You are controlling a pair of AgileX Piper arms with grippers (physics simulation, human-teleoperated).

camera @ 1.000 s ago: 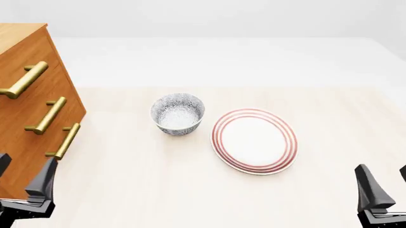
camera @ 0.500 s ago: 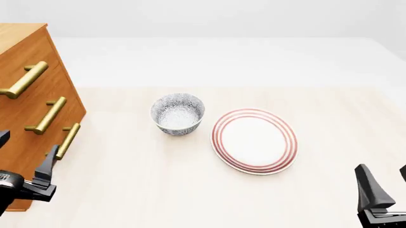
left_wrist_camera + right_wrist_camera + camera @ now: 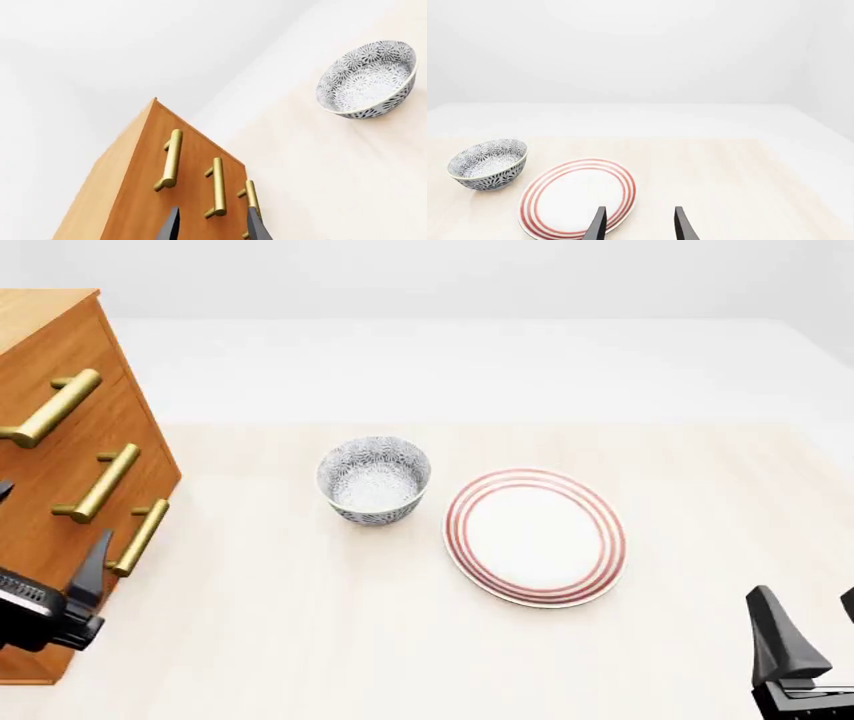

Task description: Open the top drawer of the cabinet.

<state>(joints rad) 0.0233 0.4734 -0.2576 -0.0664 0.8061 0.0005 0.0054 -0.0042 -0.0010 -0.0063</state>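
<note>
Cabinet (image 3: 60, 440) cut off at 9 o'clock; left pincer (image 3: 47, 585) half hidden, fingers apart before lower handles. Right pincer (image 3: 807, 625) apart at 5 o'clock, cropped.

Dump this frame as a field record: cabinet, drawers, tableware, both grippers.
cabinet: orange-brown wooden cabinet, three stacked drawers, table's left edge
top drawer: top drawer looks shut, brass bar handle untouched
bowl: blue-patterned white bowl, upright, centre of table
plate: red-ringed white plate, right of bowl, apart from it
left gripper: left gripper open, holding nothing, pointed at the cabinet front, near the lower handles
right gripper: right gripper open, holding nothing, at table's near-right corner
</note>
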